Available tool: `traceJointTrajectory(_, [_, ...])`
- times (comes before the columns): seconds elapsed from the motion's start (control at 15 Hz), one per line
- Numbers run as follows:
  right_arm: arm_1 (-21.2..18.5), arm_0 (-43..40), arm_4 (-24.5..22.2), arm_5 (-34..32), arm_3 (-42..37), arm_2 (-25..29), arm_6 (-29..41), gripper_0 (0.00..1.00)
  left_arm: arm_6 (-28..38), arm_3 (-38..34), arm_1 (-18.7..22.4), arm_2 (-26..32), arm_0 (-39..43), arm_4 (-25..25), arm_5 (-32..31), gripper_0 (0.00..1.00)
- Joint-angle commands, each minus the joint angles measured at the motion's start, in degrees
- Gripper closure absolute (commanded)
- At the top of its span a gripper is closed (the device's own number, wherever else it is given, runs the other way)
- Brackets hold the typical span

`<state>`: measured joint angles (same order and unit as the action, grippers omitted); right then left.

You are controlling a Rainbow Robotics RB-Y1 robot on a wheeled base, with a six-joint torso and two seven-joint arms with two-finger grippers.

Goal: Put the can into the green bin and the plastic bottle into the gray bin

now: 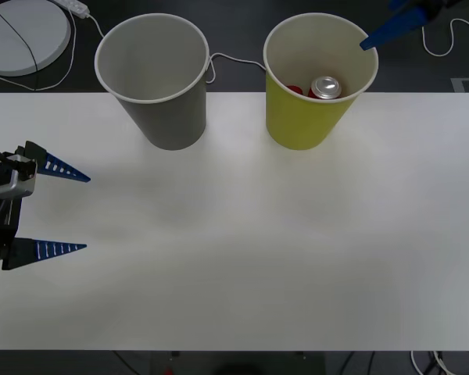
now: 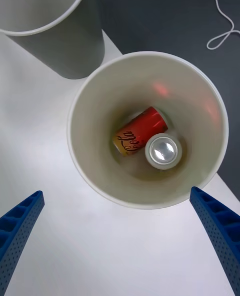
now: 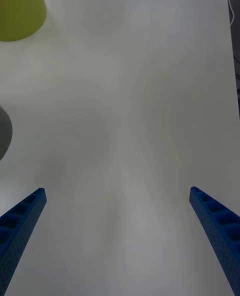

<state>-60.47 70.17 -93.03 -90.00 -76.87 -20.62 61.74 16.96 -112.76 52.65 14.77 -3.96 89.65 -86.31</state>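
The can [image 2: 136,134], red with a gold-orange band, lies on its side at the bottom of the green bin [image 2: 125,84]. In the front view the green bin [image 1: 303,125] stands at the table's back right and the gray bin [image 1: 168,117] at the back left. My right gripper [image 2: 116,192] hangs open above the green bin's mouth, nothing between its fingers; one blue finger [image 1: 387,31] shows over the rim. Well above the table's left side, my left gripper [image 1: 86,213] is open and holds nothing. The plastic bottle is out of view.
A silver-topped red can [image 2: 162,149] stands upright beside the can inside the green bin. Behind the table lie a white round disc [image 1: 23,35] and white cables [image 1: 234,58]. The white table [image 1: 258,258] stretches bare in front of the bins.
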Motion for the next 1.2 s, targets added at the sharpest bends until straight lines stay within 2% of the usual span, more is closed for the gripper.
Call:
traceJointTrajectory(0.07, [-3.6,-6.7,4.2,0.0,-5.3,5.9,-6.2,0.0,0.0,0.0,0.0,0.0,0.0,0.0,0.0,0.0])
traceJointTrajectory(0.4, [-7.4,-22.3,11.8,0.0,-11.7,17.5,-19.1,0.0,0.0,0.0,0.0,0.0,0.0,0.0,0.0,0.0])
traceJointTrajectory(0.6, [-7.4,-31.2,12.3,0.0,-16.8,25.0,-24.6,0.0,0.0,0.0,0.0,0.0,0.0,0.0,0.0,0.0])
traceJointTrajectory(0.87, [-5.8,-42.3,15.0,0.0,-19.6,33.2,-32.4,0.0,0.0,0.0,0.0,0.0,0.0,0.0,0.0,0.0])
traceJointTrajectory(1.2, [-3.5,-52.8,17.7,0.0,-19.5,39.0,-42.8,0.0,0.0,0.0,0.0,0.0,0.0,0.0,0.0,0.0])
